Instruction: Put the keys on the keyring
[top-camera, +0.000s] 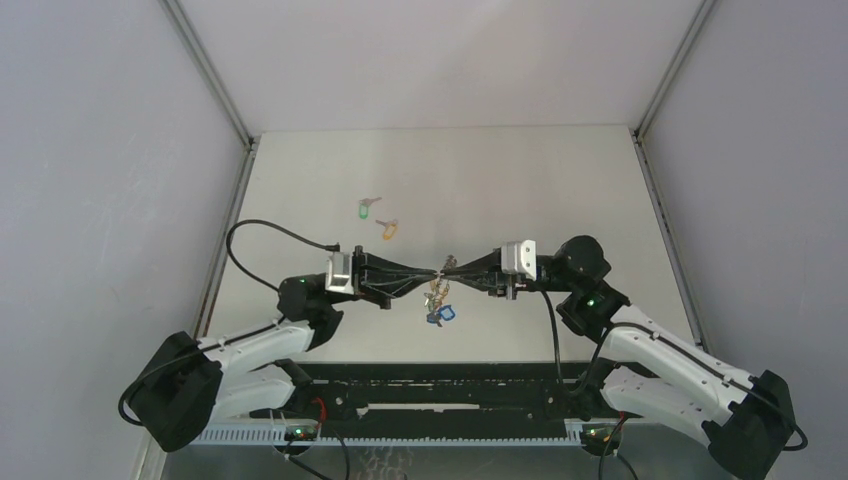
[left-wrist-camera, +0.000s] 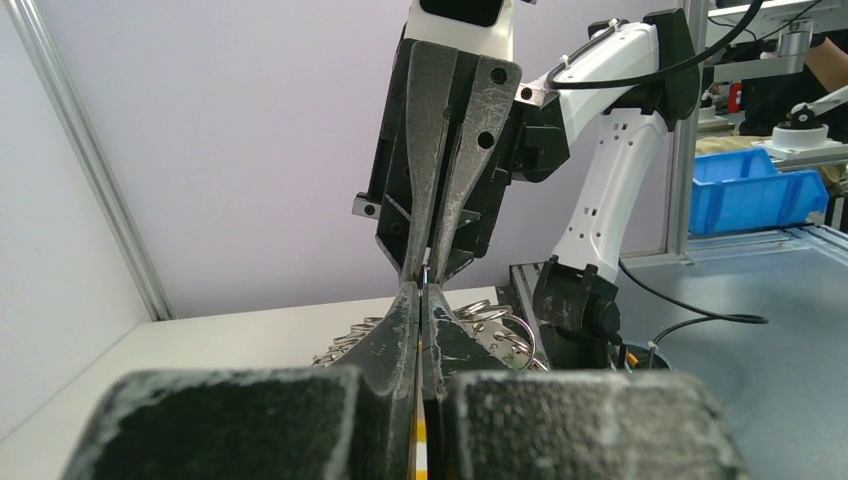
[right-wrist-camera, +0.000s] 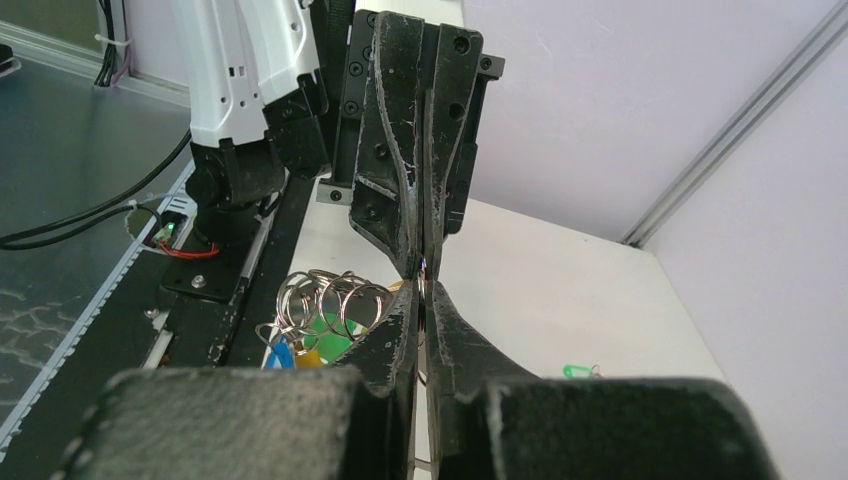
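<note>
- Left gripper and right gripper meet tip to tip above the tabletop, nearer its near edge, about midway between its side edges.
- Both pairs of jaws are pressed fully together. Each appears to pinch a thin part at the top of the keyring, but which part cannot be told.
- The keyring's rings and tags hang in a bunch just below the meeting tips.
- The green key and an orange key lie free, left of centre and farther back; a third key is not visible apart.
- Step in hand, as judged: holding the chain, probably to part or steady its clasp.
- Next move calls for the left gripper to open.
</note>
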